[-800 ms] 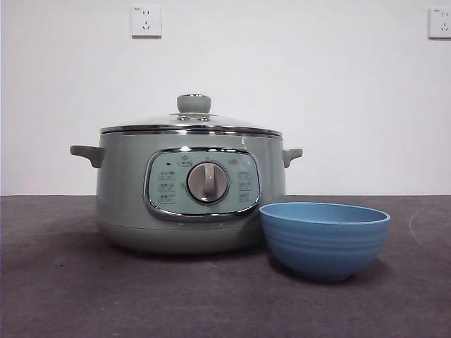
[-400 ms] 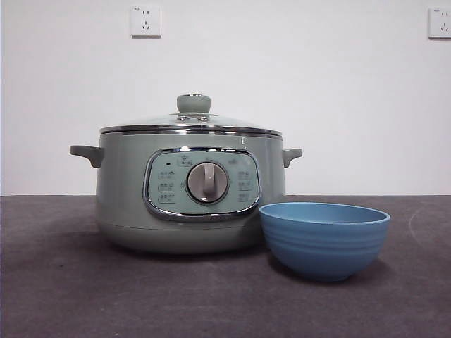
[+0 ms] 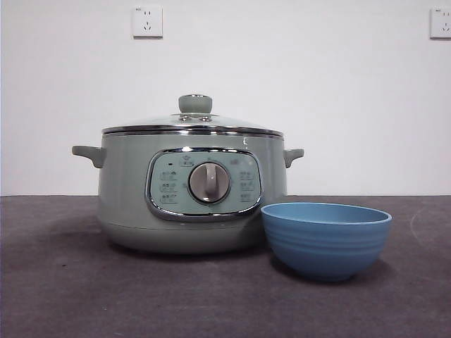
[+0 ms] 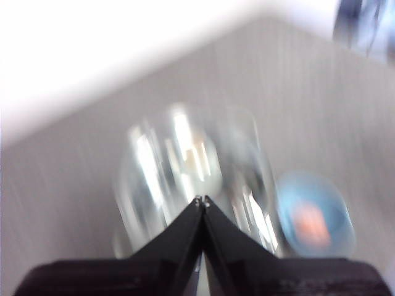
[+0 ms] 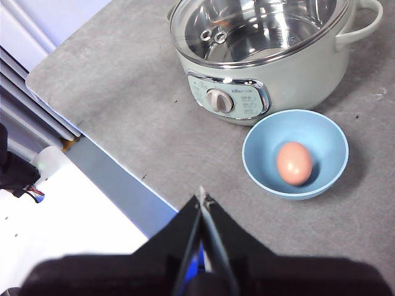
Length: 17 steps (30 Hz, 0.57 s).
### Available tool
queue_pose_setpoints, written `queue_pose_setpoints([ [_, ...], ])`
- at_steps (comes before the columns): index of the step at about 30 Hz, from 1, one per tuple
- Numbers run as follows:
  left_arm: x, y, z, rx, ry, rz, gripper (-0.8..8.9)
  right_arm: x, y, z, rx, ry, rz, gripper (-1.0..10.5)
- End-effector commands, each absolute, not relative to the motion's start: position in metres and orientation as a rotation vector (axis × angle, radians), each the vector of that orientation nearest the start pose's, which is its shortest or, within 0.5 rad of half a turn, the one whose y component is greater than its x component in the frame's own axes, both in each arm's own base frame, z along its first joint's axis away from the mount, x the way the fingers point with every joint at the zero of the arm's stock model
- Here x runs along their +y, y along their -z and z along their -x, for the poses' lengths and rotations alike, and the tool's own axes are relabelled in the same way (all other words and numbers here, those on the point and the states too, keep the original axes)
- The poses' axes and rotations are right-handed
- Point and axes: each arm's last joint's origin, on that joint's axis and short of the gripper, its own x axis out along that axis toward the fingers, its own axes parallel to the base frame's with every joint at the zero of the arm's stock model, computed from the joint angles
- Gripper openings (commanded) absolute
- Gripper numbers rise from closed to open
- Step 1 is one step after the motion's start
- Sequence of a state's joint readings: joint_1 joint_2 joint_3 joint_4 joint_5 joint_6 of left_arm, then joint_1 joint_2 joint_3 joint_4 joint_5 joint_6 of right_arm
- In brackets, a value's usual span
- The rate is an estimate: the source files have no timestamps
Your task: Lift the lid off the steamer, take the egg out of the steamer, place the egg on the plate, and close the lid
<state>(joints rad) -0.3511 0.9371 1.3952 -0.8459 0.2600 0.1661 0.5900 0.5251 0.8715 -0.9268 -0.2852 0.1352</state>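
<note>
Grey felt-like table (image 3: 63, 296) runs back to a plain white wall (image 3: 338, 91) carrying two power sockets, one (image 3: 146, 21) above the pot and one (image 3: 440, 22) at the far right edge. Toward the left of the front view stands the steamer (image 3: 127, 190), pale sage green, with a small handle on each side and a chrome-framed control panel with a grey dial (image 3: 208, 183). The lid (image 3: 194, 121) sits closed on its rim, the green knob uppermost. Just right of the pot, and nearer the camera, stands the plate (image 3: 325, 239), a deep blue bowl. From the right wrist view the egg (image 5: 294, 163) lies inside that bowl (image 5: 259, 161), and through the glass lid (image 5: 259, 28) the steamer's (image 5: 308, 74) steel inside shows.

Neither arm appears in the front view. The left gripper (image 4: 202, 200) has its fingers pressed together at the tips; its picture is badly blurred, with the pot a pale smear just beyond the fingertips and the blue bowl (image 4: 315, 216) off to one side of them. The right gripper (image 5: 202, 198) also has its fingers together, holding nothing, with the bowl well beyond the fingertips and the pot farther beyond still.
</note>
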Motion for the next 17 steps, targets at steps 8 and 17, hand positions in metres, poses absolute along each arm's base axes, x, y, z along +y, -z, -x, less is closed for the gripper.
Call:
queue_pose_setpoints([
  [8,-0.016,-0.41,-0.101,-0.23,0.413,-0.257,-0.03,0.052,-0.324,-0.063,0.642,-0.807,-0.037,0.0],
  [17,-0.003,-0.3,-0.092,-0.12,0.226,-0.21,-0.03,0.052,-0.324,-0.063,0.642,-0.807,-0.037,0.0],
])
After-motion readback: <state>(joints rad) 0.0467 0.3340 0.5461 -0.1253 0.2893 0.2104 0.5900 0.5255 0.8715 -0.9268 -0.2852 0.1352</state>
